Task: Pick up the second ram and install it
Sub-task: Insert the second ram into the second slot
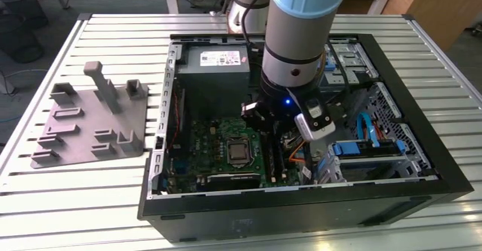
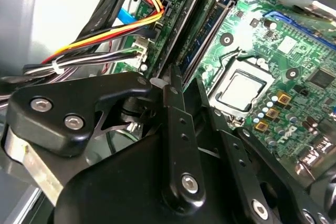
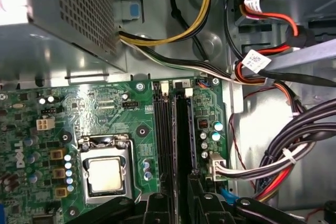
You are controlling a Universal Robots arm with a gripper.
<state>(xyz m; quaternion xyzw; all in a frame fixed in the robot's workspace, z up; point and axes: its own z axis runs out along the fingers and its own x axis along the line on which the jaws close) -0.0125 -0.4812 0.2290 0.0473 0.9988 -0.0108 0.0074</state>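
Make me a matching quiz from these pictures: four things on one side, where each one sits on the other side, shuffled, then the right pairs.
Things
1. grey plastic parts tray
2. silver square processor
3. bright blue plastic drive bracket
4. black gripper

Places
A. over the long black memory slots
B. on the slatted table, at the exterior view's left
C. in the socket on the green motherboard
D. inside the black computer case, at the exterior view's right

Pairs: 1-B, 2-C, 3-D, 4-A

Second ram (image 3: pixel 181 145) — perhaps seated — largely hidden behind gripper (image 3: pixel 181 203).
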